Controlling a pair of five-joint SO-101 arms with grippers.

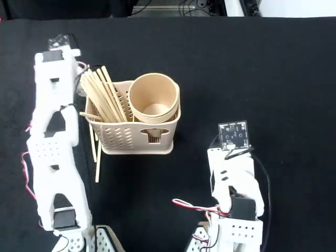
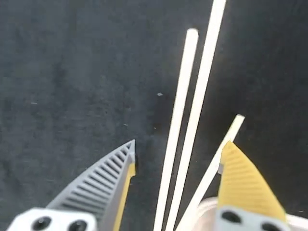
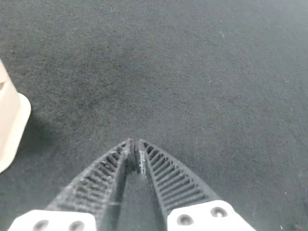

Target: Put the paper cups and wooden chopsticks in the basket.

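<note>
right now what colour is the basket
The basket is beige; the high view shows it best.

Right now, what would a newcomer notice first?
The basket mid-table, with stacked paper cups in one side and a bundle of chopsticks sticking out of the other. A couple of loose chopsticks sit outside it by the left arm. The left gripper is open, the right gripper shut over bare cloth.
</note>
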